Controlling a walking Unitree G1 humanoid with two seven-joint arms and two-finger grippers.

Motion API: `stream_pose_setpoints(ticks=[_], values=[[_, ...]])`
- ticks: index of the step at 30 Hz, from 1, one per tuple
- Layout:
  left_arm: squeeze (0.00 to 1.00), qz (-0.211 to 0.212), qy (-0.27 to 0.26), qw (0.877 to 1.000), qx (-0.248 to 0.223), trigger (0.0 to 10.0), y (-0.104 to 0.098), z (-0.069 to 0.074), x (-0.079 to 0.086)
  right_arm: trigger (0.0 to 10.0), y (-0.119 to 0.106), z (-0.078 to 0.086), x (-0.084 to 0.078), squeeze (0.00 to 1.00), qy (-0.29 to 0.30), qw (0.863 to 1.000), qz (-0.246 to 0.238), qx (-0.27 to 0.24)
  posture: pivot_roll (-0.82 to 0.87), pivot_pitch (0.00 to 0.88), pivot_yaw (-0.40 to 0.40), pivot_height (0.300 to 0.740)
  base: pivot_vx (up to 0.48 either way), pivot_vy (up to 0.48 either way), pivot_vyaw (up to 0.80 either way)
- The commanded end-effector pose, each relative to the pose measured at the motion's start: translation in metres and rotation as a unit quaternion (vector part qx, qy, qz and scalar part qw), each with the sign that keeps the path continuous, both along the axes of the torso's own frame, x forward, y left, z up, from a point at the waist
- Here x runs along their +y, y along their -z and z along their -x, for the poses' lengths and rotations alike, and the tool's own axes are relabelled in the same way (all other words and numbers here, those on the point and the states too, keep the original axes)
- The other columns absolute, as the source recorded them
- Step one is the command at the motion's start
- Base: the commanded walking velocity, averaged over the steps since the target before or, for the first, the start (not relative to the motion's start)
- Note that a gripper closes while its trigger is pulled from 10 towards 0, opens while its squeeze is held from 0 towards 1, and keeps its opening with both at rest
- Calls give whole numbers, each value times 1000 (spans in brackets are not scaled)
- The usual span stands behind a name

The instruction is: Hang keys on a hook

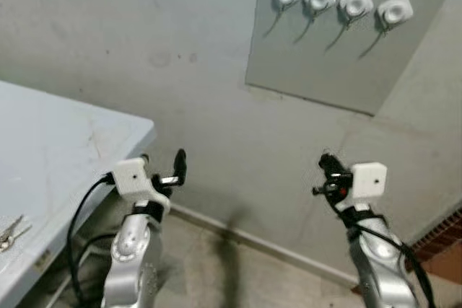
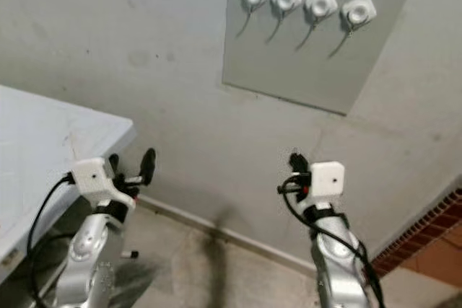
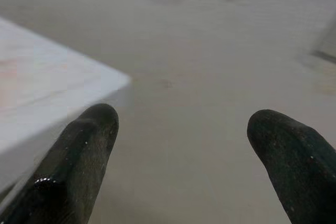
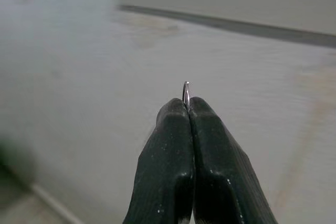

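Right pincer below wall hooks

— What do you make of the wall?
— You're looking at matt grey plaster, faintly stained and scuffed. The panel on it is smoother, flat grey, also matt.
— And the hooks?
— White glossy plastic mounts, with thin wire-like prongs below them.
— The right gripper?
— Your fingers there are black, rubbery and ribbed with a slight sheen, pinched on a thin shiny metal ring.
— The left gripper?
— Same black rubber, duller and dusty.
— The table?
— Pale, smooth, lightly scratched. The keys on it look like bright metal. The arms are brushed silver metal with white plastic housings.
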State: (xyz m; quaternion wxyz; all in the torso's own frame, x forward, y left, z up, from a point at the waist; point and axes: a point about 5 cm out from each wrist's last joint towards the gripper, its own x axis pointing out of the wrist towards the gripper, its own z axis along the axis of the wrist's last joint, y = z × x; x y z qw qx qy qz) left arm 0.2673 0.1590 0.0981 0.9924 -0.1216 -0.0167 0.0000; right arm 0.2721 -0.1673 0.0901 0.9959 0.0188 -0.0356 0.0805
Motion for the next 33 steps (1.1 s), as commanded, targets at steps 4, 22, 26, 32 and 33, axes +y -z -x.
stream_pose_setpoints(ticks=[4, 22, 26, 32, 33], values=[[0, -8, -8, 1000, 4, 10000, -1, 1, 2, 10000, -5, -1, 0, 0, 0, 1000, 0, -10, 19, 0, -55, 740, 0, 0, 0], [0, -14, 0, 1000, 1, 10000, -3, 1, -1, 10000, -9, -5, 2, 0, -5, 1000, -9, -7, 19, 0, -55, 740, 0, 0, -415], [0, -13, 5, 1000, -2, 10000, -3, 1, -2, 10000, -9, -4, 3, 0, -7, 1000, -9, -5, 18, 0, -55, 740, 0, 0, -691], [0, -13, 14, 1000, -6, 10000, -5, -1, -3, 10000, -10, -6, 3, 0, -5, 1000, -11, -7, 16, 0, -52, 740, 0, 0, -695], [0, -13, 14, 1000, -6, 10000, -5, -1, -3, 10000, -10, -6, 3, 0, -5, 1000, -11, -7, 16, 0, -52, 740, 0, 0, -700]])
